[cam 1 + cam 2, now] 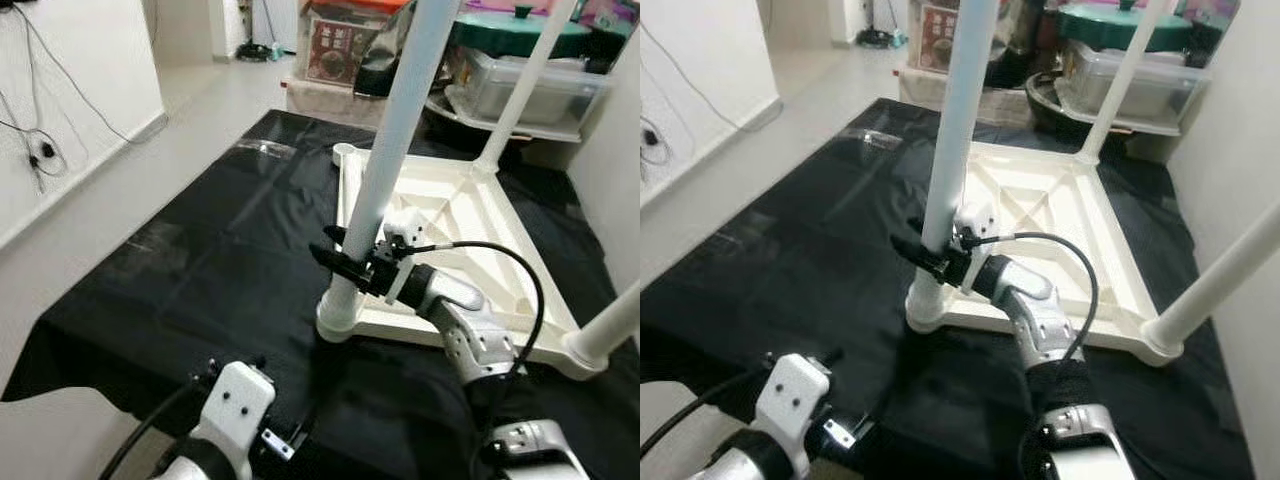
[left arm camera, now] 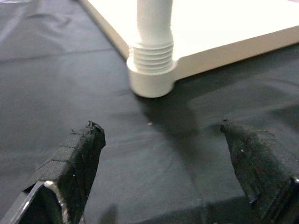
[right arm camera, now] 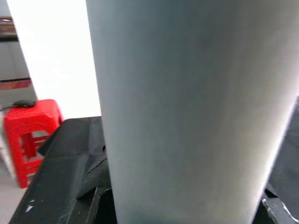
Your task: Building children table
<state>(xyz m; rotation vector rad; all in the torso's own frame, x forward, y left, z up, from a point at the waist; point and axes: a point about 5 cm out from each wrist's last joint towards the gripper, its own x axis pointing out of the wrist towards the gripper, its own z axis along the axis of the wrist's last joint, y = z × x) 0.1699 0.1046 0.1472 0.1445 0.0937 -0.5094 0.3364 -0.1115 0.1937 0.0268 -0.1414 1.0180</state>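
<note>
- On the far left a white wall (image 1: 70, 90) carries loose black cables (image 1: 40, 150), and a pale floor (image 1: 150, 170) runs alongside it.
- A black sheet (image 1: 200, 270) is spread over a work table and takes up the middle of the scene.
- The left gripper (image 2: 163, 172) hangs low at the near edge of the sheet, just short of the table's near corner; its two black fingers (image 2: 77, 158) stand well apart with nothing between them.
- The white wrist housing (image 1: 235, 400) of the left arm sits at the bottom of the head view, over the sheet.
- The children's table top (image 1: 470, 230) lies upside down on the sheet, right of centre, with its ribbed underside facing up.
- A white table leg (image 1: 395, 130) stands upright in the near-left corner socket (image 2: 152, 79); its screw threads (image 2: 150, 56) show just above the socket.
- The right gripper (image 1: 350, 262) is clenched around this leg a little above the socket, black fingers on either side of the tube, which looms as a pale column (image 3: 196, 112) before the right wrist camera.
- The silver right arm (image 1: 470, 330) reaches in from the lower right, with a black cable (image 1: 510, 270) looping over it.
- A second leg (image 1: 525, 90) rises from the far-right corner, and a third leg (image 1: 615, 325) stands in the near-right corner.
- An empty socket (image 1: 345, 153) sits at the far-left corner.
- Behind the table are a clear storage bin (image 1: 520, 85) and a green lidded pot (image 1: 520, 30).
- A red plastic stool (image 3: 30, 135) stands beyond the sheet in the right wrist view.
</note>
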